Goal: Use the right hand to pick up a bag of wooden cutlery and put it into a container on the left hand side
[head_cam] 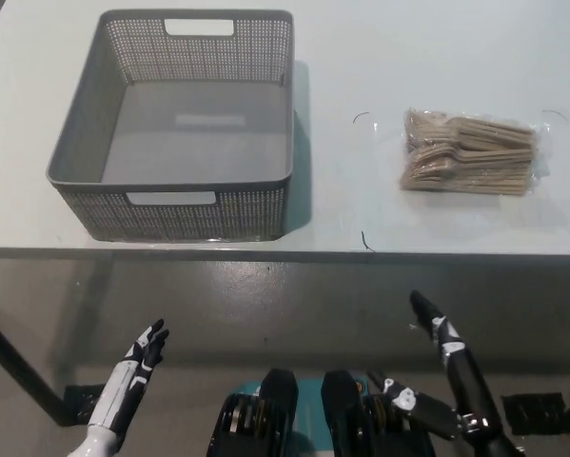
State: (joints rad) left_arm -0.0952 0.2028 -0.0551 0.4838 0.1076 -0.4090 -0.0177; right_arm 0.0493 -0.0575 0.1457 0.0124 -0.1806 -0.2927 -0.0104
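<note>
A clear bag of wooden cutlery point(470, 152) lies flat on the white table point(380, 57), at the right side. A grey perforated basket point(85, 162) stands on the table's left part, with nothing inside it. My black right hand point(439, 333) is below the table's front edge, under and a little left of the bag, fingers stretched out and holding nothing. My white left hand point(142, 357) rests low at the lower left, fingers apart and holding nothing.
The table's front edge point(294, 253) runs across the middle of the picture. Below it is grey floor, with a dark table leg point(13, 367) at the lower left. Small black marks point(363, 117) sit on the table between basket and bag.
</note>
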